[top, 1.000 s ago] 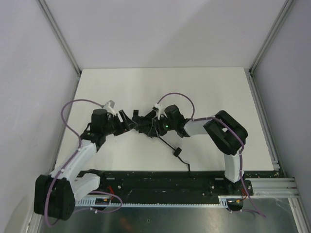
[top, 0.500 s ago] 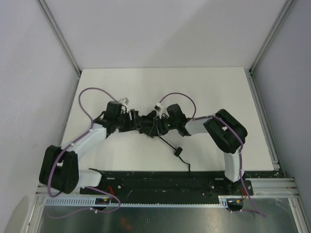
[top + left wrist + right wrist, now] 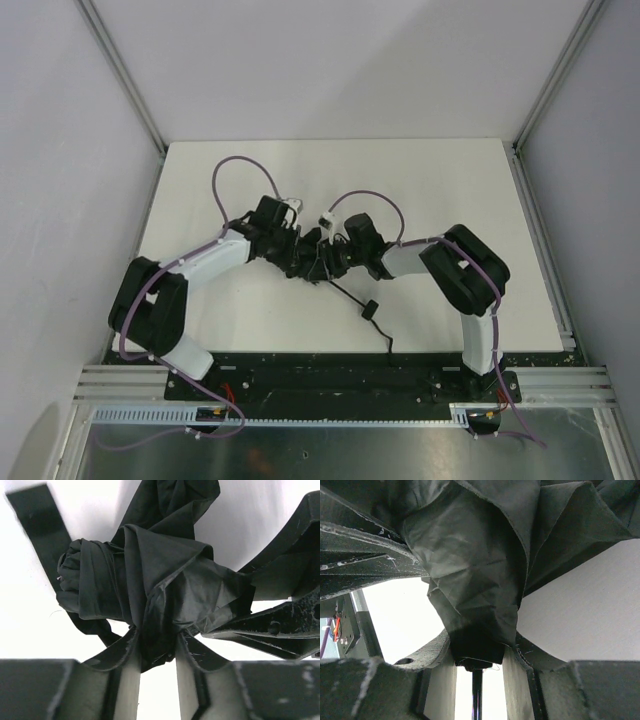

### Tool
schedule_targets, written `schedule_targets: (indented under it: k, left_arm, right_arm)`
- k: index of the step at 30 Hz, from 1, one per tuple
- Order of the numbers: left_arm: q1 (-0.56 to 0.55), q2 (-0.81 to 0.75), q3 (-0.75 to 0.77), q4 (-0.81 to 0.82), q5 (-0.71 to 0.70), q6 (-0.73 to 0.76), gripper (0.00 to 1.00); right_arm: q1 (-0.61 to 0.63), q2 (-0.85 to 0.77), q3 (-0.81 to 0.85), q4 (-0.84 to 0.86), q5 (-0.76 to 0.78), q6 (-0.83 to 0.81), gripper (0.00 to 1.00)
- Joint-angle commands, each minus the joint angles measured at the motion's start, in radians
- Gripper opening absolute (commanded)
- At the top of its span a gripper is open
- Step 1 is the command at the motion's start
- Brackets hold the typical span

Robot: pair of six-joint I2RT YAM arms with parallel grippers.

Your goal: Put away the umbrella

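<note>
While over table point(image 3: 450, 180) — umbrella point(image 3: 150, 575), cord point(image 3: 368, 311) alongside

A white table point(image 3: 400, 180) fills the middle of the top view, between pale grey walls point(image 3: 60, 150). Aluminium posts point(image 3: 120, 70) slant in at the upper left and upper right. A black mounting plate point(image 3: 340, 375) and a white slotted cable duct point(image 3: 330, 424) run along the bottom.
</note>
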Motion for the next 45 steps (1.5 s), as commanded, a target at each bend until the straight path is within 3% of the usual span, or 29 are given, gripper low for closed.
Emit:
schedule_targets:
  k: [1,6,10,12,18,26,30,38,42,45]
  left_arm:
    - [-0.051,0.016,0.057,-0.11,-0.061,0.056,0.3]
    - [-0.127,-0.044,0.047,-0.15,-0.187,0.013,0.27]
    - [-0.142,-0.071,0.026,-0.148,-0.231,-0.051,0.07]
    - [-0.163,-0.096,0.021,-0.146,-0.287,-0.087,0.02]
    - [-0.274,-0.196,0.031,-0.146,-0.534,-0.172,0.0]
    - [-0.369,-0.264,0.003,-0.145,-0.716,-0.182,0.0]
    - [-0.439,-0.28,0.027,-0.143,-0.788,-0.144,0.06]
    - [-0.474,-0.224,0.051,-0.146,-0.716,-0.139,0.16]
    - [-0.474,-0.237,0.037,-0.141,-0.682,-0.164,0.26]
    - [-0.475,-0.263,0.033,-0.138,-0.645,-0.171,0.4]
  right_arm:
    - [-0.016,-0.016,-0.015,-0.069,0.006,-0.023,0.0]
    - [-0.025,-0.058,-0.015,-0.071,0.023,0.024,0.0]
    - [-0.028,-0.101,-0.018,-0.069,0.097,0.074,0.0]
    - [-0.026,-0.133,-0.043,-0.022,0.139,0.118,0.0]
    - [-0.018,-0.23,-0.1,0.092,0.214,0.241,0.0]
    - [-0.037,-0.326,-0.097,0.136,0.218,0.318,0.0]
    - [-0.046,-0.345,-0.082,0.14,0.176,0.301,0.0]
    - [-0.03,-0.357,-0.079,0.14,0.144,0.231,0.0]
    - [-0.028,-0.364,-0.079,0.125,0.133,0.164,0.0]
    - [-0.023,-0.376,-0.08,0.128,0.104,0.105,0.0]
